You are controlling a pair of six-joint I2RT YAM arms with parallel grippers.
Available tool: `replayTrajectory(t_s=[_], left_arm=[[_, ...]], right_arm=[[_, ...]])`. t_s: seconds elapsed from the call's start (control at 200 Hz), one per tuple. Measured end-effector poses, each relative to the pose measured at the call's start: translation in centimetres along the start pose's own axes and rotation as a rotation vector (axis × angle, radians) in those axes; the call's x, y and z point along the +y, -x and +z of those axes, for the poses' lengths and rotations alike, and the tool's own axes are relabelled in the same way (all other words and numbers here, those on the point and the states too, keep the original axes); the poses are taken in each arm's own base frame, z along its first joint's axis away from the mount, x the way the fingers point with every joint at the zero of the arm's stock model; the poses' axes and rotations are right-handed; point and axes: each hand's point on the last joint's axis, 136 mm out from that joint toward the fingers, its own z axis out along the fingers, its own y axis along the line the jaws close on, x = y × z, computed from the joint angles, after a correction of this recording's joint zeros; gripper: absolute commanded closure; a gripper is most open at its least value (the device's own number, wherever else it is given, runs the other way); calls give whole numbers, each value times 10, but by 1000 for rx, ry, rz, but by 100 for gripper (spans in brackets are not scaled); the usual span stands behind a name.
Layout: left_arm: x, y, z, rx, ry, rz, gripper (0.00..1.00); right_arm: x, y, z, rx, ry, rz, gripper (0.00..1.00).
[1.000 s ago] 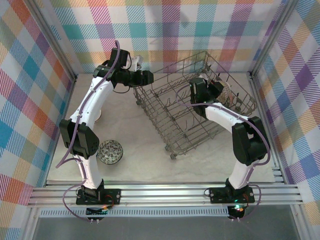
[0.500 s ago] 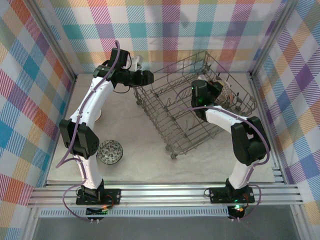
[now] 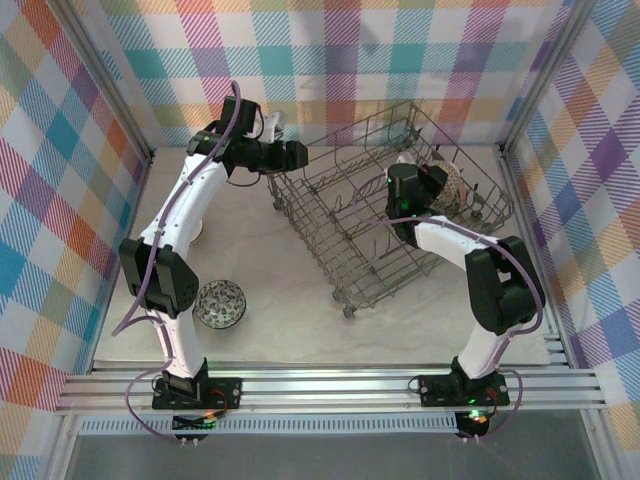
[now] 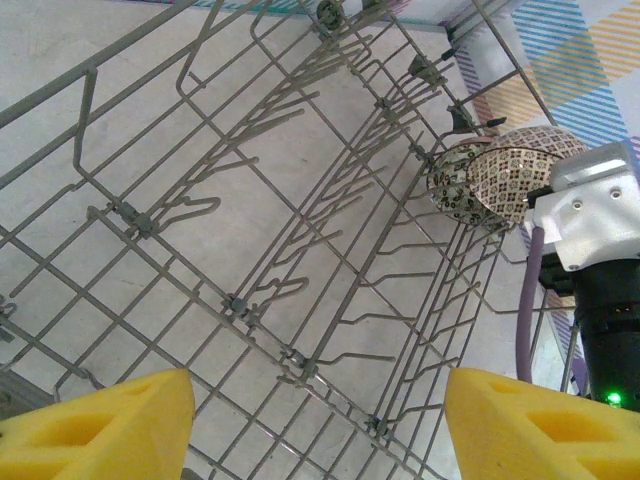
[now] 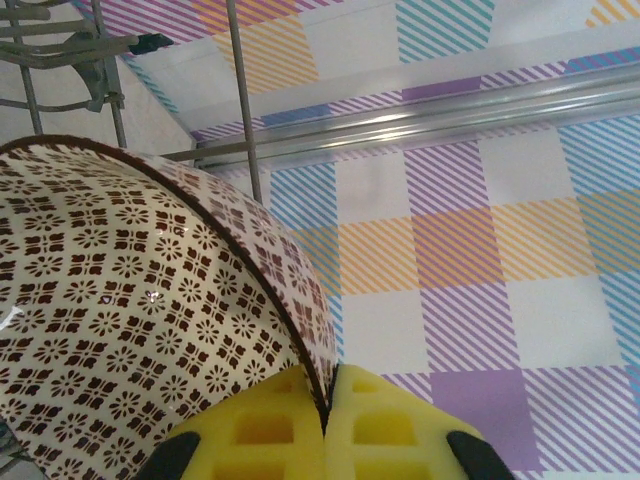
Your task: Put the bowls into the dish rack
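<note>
A pale marbled tabletop (image 3: 270, 290) sits inside walls of pastel plaid cloth (image 3: 400, 50), with an aluminium rail (image 3: 320, 385) along the near edge; the grey wire dish rack (image 3: 330, 230) stands skewed at centre-right. The right gripper (image 5: 328, 400) has its yellow foam pads pinched together on the rim of a cream bowl with brown floral print (image 5: 130, 320), held on edge at the rack's far end, just beside a darker floral bowl (image 4: 455, 185). The left gripper (image 4: 320, 420) hangs over the rack with its pads apart, holding nothing; a dark speckled bowl (image 3: 220, 304) rests on the table near the left arm.
</note>
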Motion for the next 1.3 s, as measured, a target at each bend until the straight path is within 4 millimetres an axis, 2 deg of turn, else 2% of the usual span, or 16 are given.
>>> replayTrajectory(t_s=[0.53,1.125,1.3], left_arm=[[-2,-1,1,1,-2,0,32],[-2,0,2,9,-1,-2,32],[-2,0,3,12,-1,-4,32]], right_arm=[[4,-12,-4,11,15,111,100],[7,-37,-11,96,7,192,100],[4,-39,-11,117,3,192,95]])
